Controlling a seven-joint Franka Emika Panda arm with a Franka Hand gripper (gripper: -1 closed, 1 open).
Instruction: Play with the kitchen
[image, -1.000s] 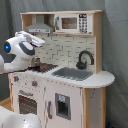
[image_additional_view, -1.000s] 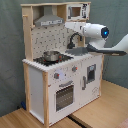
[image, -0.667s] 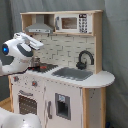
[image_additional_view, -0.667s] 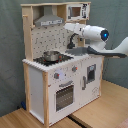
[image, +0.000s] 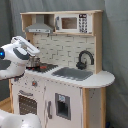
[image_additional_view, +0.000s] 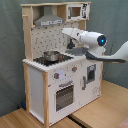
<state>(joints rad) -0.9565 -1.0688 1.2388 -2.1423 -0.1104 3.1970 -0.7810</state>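
Note:
The kitchen (image: 95, 80) is a tall toy of white panels and light wood, with a hood (image: 40, 25), a small microwave (image: 70, 22), a black faucet (image: 85, 59), a grey sink (image: 72, 73) and an oven door (image: 27, 102). A metal pot (image_additional_view: 50, 55) stands on the stove. My gripper (image_additional_view: 65, 32) hangs above the counter, between the pot and the sink, and points at the tiled back wall below the hood. In the first exterior view the gripper (image: 33, 46) shows just above the pot (image: 34, 61).
In the second exterior view the arm's white body (image_additional_view: 92, 39) with a blue light reaches in from the right, over the sink side. The kitchen stands on a wooden floor (image_additional_view: 100, 112) before a grey curtain (image_additional_view: 12, 50). Knobs (image_additional_view: 74, 69) sit above the oven door (image_additional_view: 64, 95).
The gripper has moved down a little. The kitchen has not changed.

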